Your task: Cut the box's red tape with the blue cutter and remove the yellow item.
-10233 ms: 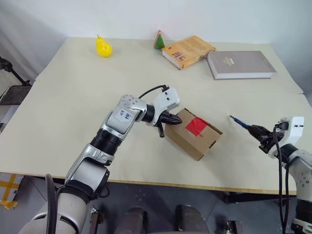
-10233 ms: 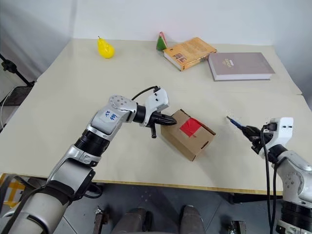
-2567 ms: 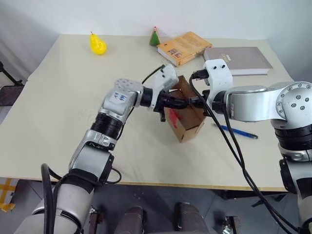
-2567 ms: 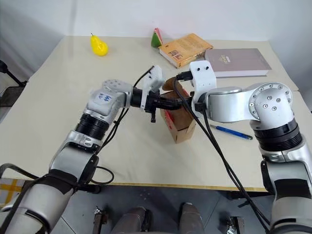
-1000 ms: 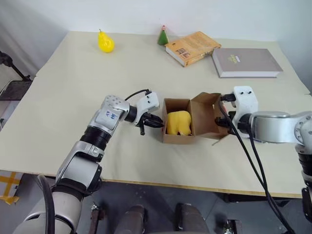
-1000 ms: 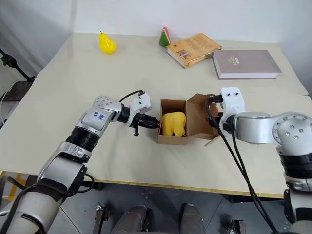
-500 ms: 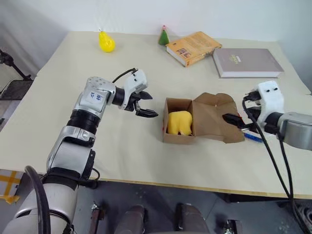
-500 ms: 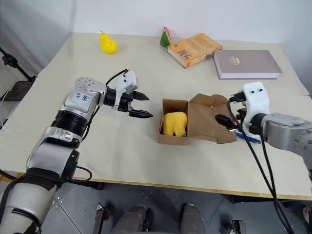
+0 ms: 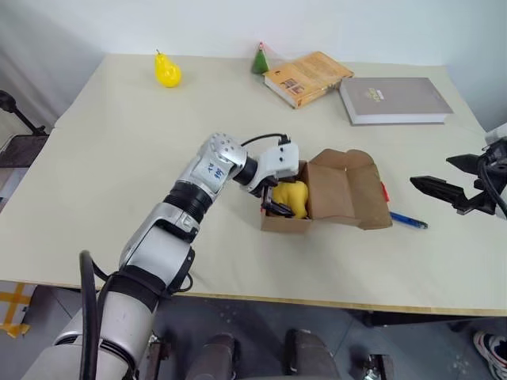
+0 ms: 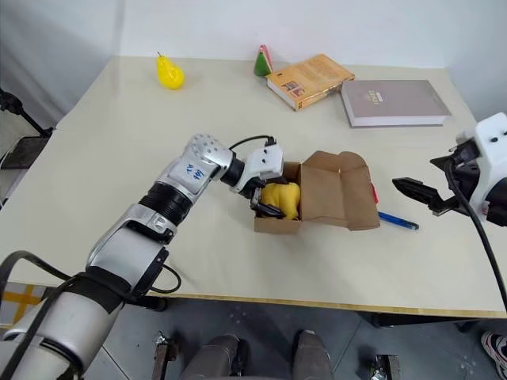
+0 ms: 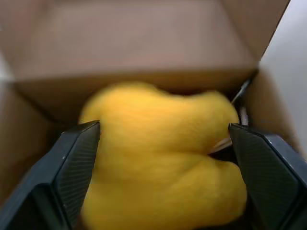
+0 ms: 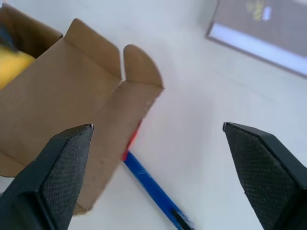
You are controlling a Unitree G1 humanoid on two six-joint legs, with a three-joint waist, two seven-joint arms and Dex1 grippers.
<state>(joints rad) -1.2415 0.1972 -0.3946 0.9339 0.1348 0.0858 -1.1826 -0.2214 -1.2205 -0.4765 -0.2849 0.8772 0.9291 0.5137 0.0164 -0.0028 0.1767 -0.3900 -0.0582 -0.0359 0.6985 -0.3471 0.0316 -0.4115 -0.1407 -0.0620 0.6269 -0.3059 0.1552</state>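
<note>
box point(image 9: 333, 194): brown carton, lid flap thrown open, you see it just ahead of your left fingers point(image 11: 72, 167) | yellow item point(image 11: 163, 163): lumpy soft blob inside the carton, between those fingers | red tape point(image 12: 133, 140): sliver at flap edge | blue cutter point(image 9: 408, 220): flat on the table beside the flap, between your spread right fingers point(image 12: 62, 177) as the wrist sees it

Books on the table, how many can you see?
2. An orange-covered book lies at the table's far edge, and a grey hardcover book lies just right of it. Nothing suggests another is hidden.
</note>
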